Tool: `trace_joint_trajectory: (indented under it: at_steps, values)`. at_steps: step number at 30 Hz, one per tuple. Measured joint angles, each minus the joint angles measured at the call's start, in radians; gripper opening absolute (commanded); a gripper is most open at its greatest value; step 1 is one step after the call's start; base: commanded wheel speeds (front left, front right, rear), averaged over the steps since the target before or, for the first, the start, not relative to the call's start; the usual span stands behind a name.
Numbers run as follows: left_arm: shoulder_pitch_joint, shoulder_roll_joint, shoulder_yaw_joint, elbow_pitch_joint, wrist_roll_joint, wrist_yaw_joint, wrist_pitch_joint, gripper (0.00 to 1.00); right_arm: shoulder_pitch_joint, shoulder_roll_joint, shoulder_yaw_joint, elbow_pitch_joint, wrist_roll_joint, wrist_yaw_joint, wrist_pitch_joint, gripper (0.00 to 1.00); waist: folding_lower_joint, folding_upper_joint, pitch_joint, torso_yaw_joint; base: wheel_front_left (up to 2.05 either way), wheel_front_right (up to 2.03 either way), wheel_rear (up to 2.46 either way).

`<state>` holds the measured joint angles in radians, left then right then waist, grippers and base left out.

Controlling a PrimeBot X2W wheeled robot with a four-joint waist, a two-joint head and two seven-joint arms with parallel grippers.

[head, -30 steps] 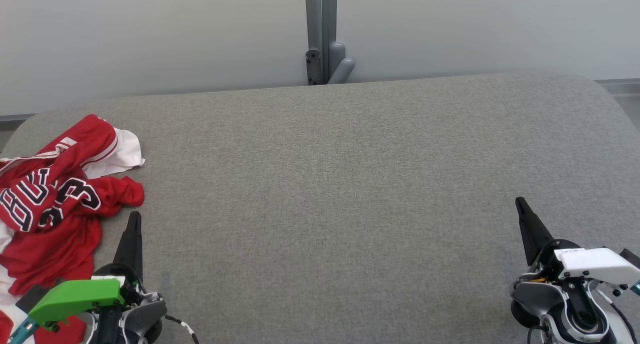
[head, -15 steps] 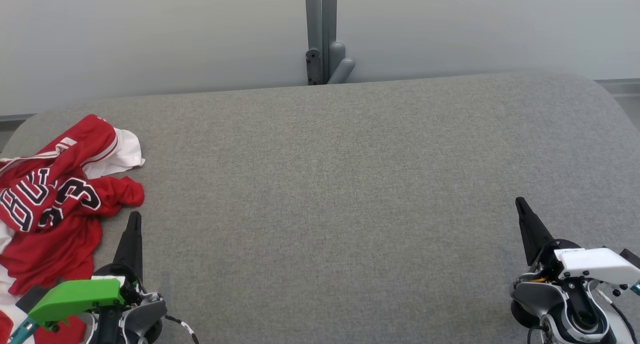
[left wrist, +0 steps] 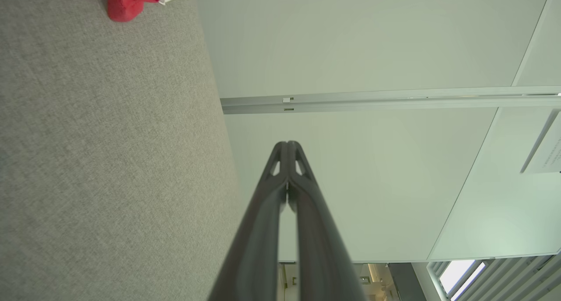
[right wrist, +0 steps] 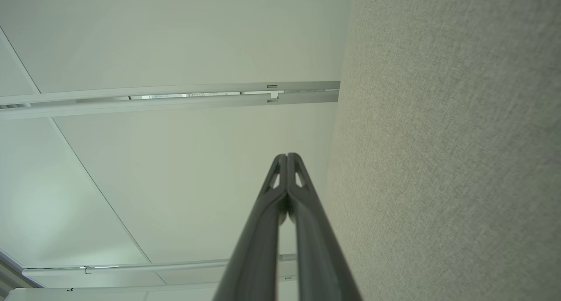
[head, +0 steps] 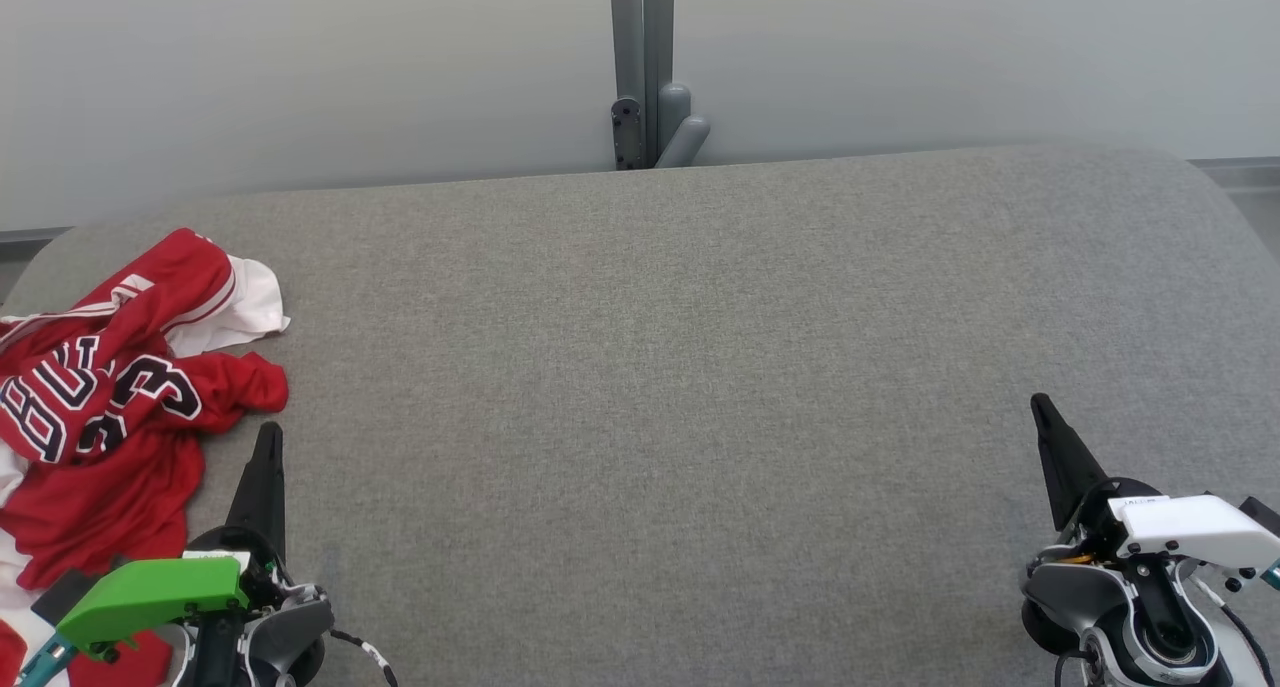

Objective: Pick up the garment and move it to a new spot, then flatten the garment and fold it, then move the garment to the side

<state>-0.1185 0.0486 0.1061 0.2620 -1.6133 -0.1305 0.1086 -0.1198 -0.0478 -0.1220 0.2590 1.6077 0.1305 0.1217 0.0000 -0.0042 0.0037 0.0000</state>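
We count one garment, a crumpled red-and-white piece with dark lettering, heaped at the far left of the table, and two grippers. The left gripper points up the head view just beside the garment's right edge. The right gripper stands at the lower right, tilted slightly left and well apart from the garment. Each is closed tip to tip and holds nothing. The table is one broad grey fabric surface with rounded far corners, and behind it we see a pale wall with one grey post at its middle.
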Motion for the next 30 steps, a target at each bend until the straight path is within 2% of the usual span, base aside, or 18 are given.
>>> trace_joint_trajectory:
  at_steps: [30]
  values:
    - [0.000,0.000,0.000,0.000,0.000,0.000,0.000,0.00,0.000,0.000,0.000,0.000,0.000,0.000,0.000,0.00,0.0000,0.0000,0.000,0.000,0.00,0.00,0.00]
